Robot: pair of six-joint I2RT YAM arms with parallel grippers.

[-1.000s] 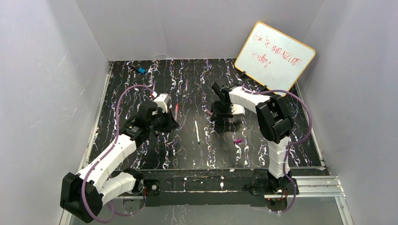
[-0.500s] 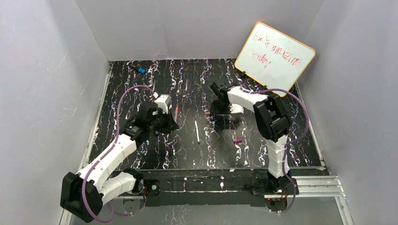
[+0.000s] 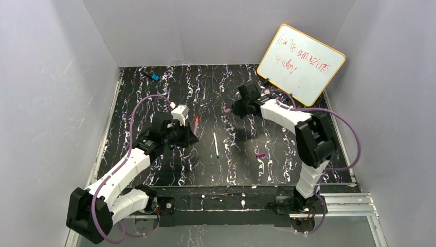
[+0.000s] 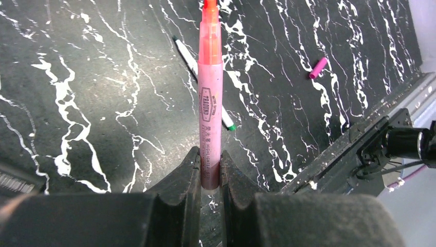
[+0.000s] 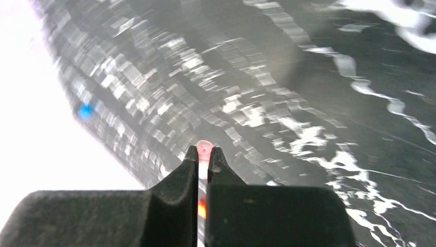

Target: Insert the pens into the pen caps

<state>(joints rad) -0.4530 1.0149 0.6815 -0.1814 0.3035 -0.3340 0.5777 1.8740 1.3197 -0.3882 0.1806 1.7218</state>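
Left wrist cam: 2 pens [image 4: 211, 103] [image 4: 191, 57], 1 cap [image 4: 318, 67].

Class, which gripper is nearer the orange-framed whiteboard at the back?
Right. The right gripper hangs just left of the orange-framed whiteboard; the left gripper is much farther left, mid-table.

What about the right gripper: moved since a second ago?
Yes. The right gripper moved away from the thin white pen, toward the orange-framed whiteboard.
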